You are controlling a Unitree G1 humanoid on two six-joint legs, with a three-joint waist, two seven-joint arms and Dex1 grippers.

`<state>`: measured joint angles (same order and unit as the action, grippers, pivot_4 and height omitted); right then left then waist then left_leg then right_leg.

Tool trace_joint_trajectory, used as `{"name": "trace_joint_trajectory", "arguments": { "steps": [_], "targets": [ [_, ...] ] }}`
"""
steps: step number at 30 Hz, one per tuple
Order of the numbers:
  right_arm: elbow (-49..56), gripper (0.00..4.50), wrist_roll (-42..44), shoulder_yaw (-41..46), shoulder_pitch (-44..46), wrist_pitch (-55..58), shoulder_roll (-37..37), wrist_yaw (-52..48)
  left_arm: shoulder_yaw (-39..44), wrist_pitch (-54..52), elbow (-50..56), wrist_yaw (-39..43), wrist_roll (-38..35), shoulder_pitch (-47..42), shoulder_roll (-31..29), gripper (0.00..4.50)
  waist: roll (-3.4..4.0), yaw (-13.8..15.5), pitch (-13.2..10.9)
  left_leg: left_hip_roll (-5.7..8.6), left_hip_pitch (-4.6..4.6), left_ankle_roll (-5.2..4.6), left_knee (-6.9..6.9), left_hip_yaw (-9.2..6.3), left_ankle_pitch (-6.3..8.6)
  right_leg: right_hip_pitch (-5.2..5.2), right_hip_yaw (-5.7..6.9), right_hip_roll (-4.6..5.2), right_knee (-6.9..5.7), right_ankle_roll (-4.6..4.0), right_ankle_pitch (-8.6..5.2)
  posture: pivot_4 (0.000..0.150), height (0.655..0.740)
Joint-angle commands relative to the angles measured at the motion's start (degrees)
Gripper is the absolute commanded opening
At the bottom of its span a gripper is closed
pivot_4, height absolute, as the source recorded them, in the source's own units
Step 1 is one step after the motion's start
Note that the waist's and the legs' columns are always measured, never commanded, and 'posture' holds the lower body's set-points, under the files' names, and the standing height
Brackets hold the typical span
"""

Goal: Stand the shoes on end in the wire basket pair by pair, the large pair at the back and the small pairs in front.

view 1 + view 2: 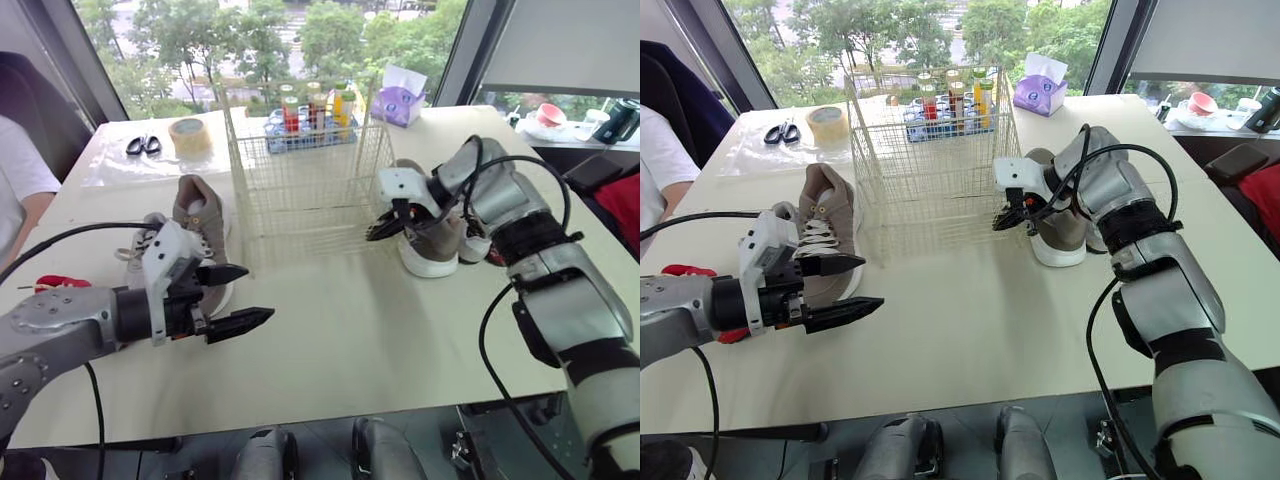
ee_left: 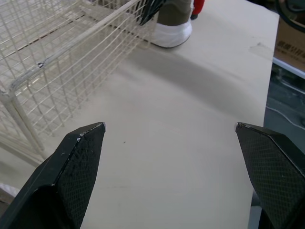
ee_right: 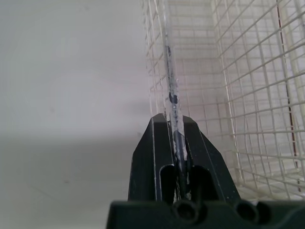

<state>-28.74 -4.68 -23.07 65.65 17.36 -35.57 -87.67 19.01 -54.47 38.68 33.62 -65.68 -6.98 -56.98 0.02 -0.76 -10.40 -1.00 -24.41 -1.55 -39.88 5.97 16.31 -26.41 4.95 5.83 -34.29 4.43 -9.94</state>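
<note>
Nearest to us, our left gripper point(image 1: 256, 293) stood with its fingers wide apart over the table point(image 1: 380, 340), just beside the toe of a taupe shoe point(image 1: 200, 215). This shoe lay left of the wire basket point(image 1: 300, 190), outside it, toe toward us and heel away. Our right gripper point(image 1: 385, 226) was closed on a wire of the basket's right side. A second taupe shoe point(image 1: 432, 240) lay just to its right, toe also toward us.

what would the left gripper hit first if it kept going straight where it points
The left gripper points along bare table, passing beside the wire basket; first thing ahead seems to be the white-soled shoe, though depth is unclear.
</note>
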Motion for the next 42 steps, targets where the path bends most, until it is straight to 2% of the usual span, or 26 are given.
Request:
{"name": "trace_joint_trajectory", "arguments": {
  "steps": [1,4,10,15,19,33,42],
  "targets": [
    [17.0,0.05,4.1,2.9,-3.8,8.6,-1.4,-0.3,-1.0,1.6,0.7,0.6,1.0,-1.1,0.6,4.5,0.0,0.1,0.0,-0.01,0.01,0.0,0.0,0.0,0.0,0.0,0.0,0.0,-0.02,0.0,0.0,0.15,0.74],
    [26.0,0.05,3.6,1.9,-8.7,12.8,-2.6,1.3,-2.4,1.7,-0.2,1.3,1.8,-2.6,0.9,4.5,-0.01,0.0,0.0,0.01,0.03,0.0,0.0,-0.01,0.0,0.02,0.03,0.0,-0.03,0.0,0.0,0.15,0.74],
    [33.8,0.05,2.2,0.6,-12.1,20.1,-2.8,6.0,-2.8,1.3,-0.9,2.3,2.3,-3.6,1.0,4.5,-0.01,-0.1,0.0,0.03,0.08,0.03,-0.01,0.02,-0.02,0.01,0.02,-0.03,-0.09,0.0,0.0,0.15,0.74],
    [31.3,0.05,-0.5,-0.8,-11.9,20.6,-2.0,12.1,-3.5,1.2,-1.0,2.7,2.7,-4.0,1.3,4.5,-0.02,-0.1,0.0,0.04,0.09,0.03,-0.03,0.02,-0.02,0.03,0.02,-0.04,-0.08,-0.01,0.0,0.15,0.74],
    [31.3,0.05,-0.5,-1.0,-11.9,20.7,-2.7,13.2,-3.7,1.2,-1.2,2.8,2.7,-4.3,1.3,4.5,-0.03,0.0,0.0,0.04,0.1,0.03,-0.03,0.01,-0.02,0.05,0.02,-0.04,-0.09,-0.01,0.0,0.15,0.74],
    [42.0,0.05,3.1,0.1,-16.8,30.4,-7.9,15.1,-1.9,-0.4,-0.8,5.3,-1.2,-3.6,-0.4,4.5,-0.03,1.0,0.0,0.04,0.08,0.01,-0.08,-0.02,-0.02,0.09,0.03,-0.01,-0.07,-0.02,-0.01,0.15,0.74],
    [41.3,0.05,4.3,-0.7,-17.5,25.8,-11.0,14.5,-0.1,-0.4,-1.9,6.2,-3.0,-3.2,-2.0,4.5,-0.03,1.5,0.0,0.06,0.08,-0.01,-0.09,-0.02,-0.01,0.1,0.02,-0.01,-0.05,-0.2,-0.11,0.15,0.74]
  ]
}}
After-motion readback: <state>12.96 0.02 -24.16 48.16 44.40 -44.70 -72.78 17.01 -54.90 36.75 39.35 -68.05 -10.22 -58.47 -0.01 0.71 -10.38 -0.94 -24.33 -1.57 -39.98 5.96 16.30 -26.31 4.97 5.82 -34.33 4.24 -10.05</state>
